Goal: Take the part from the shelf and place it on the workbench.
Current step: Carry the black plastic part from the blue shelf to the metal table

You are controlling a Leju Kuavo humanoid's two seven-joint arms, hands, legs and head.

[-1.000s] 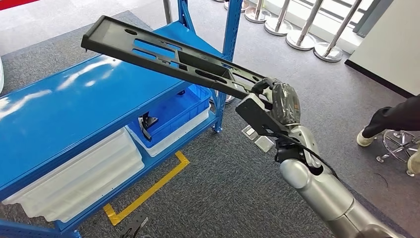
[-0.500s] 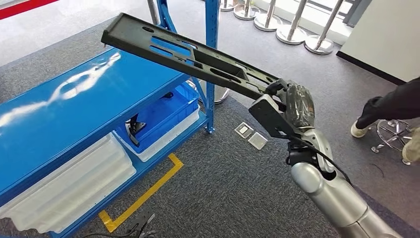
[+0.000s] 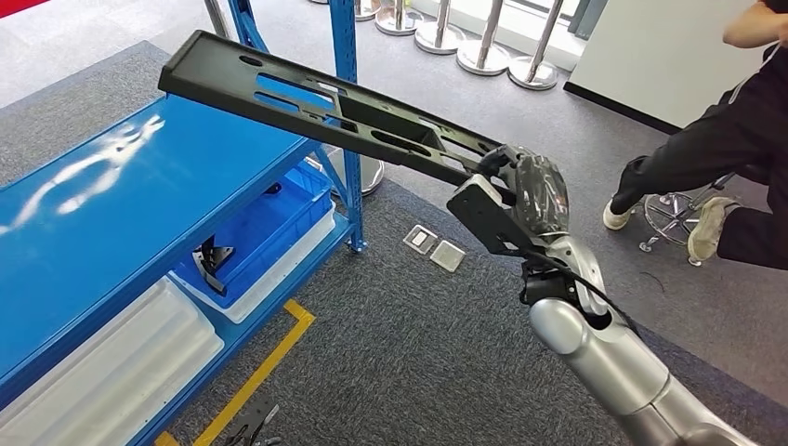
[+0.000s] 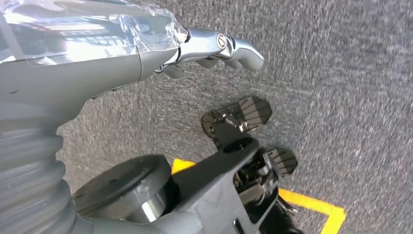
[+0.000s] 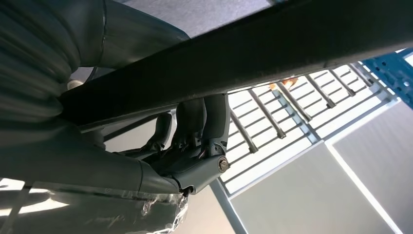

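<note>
the right hand (image 3: pixel 525 190) clamps its fingers (image 5: pixel 202 122) around the near end of the part (image 3: pixel 316 102), a long black slotted panel that it holds up in the air, slanting away over the corner of the blue shelf (image 3: pixel 139 195) and not touching it. the far end of the part hangs above the shelf's glossy top; one of the blue uprights (image 3: pixel 347 111) stands just behind the middle of the part. on the lower level of the shelf sit a blue bin (image 3: pixel 256 232) with a small dark piece in it and, next to it, a white bin (image 3: pixel 102 358). yellow floor tape (image 3: pixel 265 367) runs along the grey carpet by the shelf foot, and two small floor plates (image 3: pixel 435 248) lie near the upright. chrome stanchion bases (image 3: pixel 483 51) line the far side. a seated person (image 3: pixel 715 158) in dark clothes is off to the right, well apart from the arm. the left hand (image 4: pixel 214 46) hangs over the carpet, holding nothing, fingers loosely curled.
</note>
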